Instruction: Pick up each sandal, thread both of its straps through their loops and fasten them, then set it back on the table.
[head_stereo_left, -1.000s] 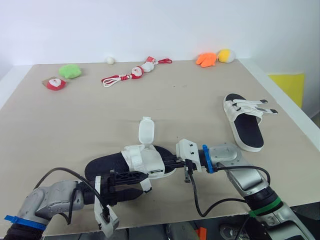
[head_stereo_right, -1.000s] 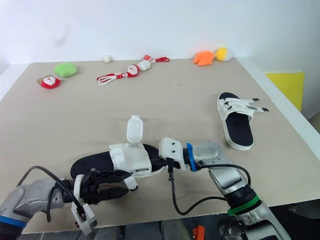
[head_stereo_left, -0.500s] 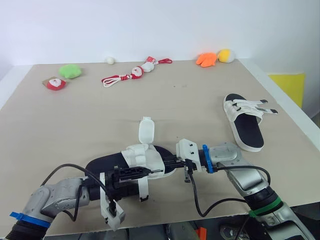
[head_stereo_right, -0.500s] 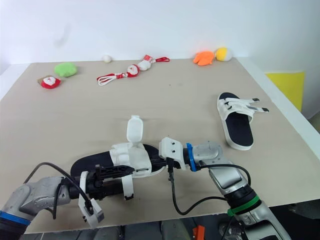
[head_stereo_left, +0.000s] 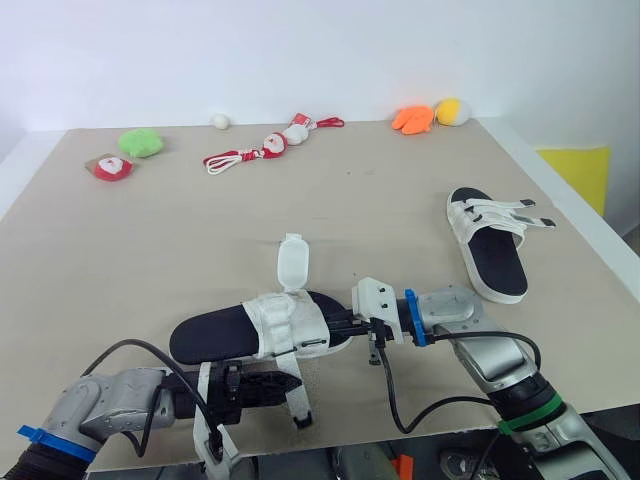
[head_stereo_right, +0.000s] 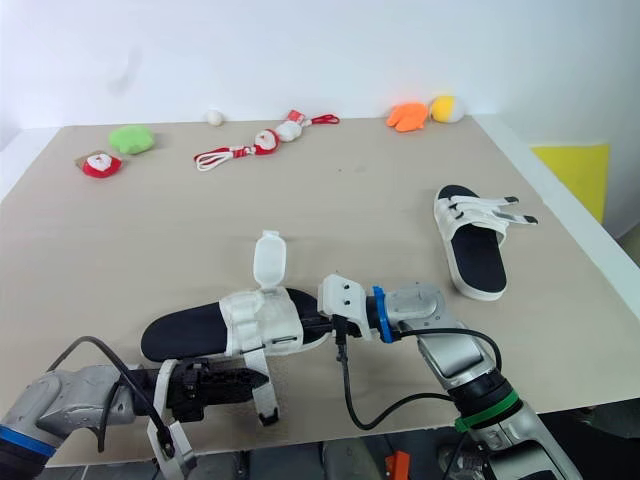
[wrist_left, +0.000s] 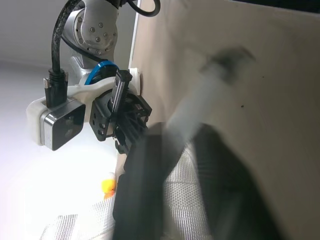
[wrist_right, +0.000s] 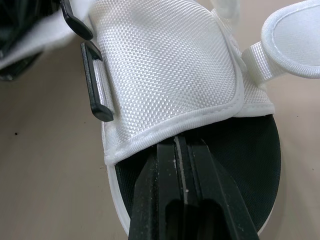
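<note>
Held the near sandal (head_stereo_left: 215, 335) at the desk's (head_stereo_left: 150, 230) front edge, right gripper shut on top of the insole at the toe end, one strap (head_stereo_left: 296, 400) pinched in the left gripper (head_stereo_left: 288, 381); likely mid-threading, next needed pulling strap tight and fastening it

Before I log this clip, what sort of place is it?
Probably a robot test room rather than a home: a plain beige table against a bare white wall, a near sandal and a far sandal laid out, small plush toys along the back edge.
</note>
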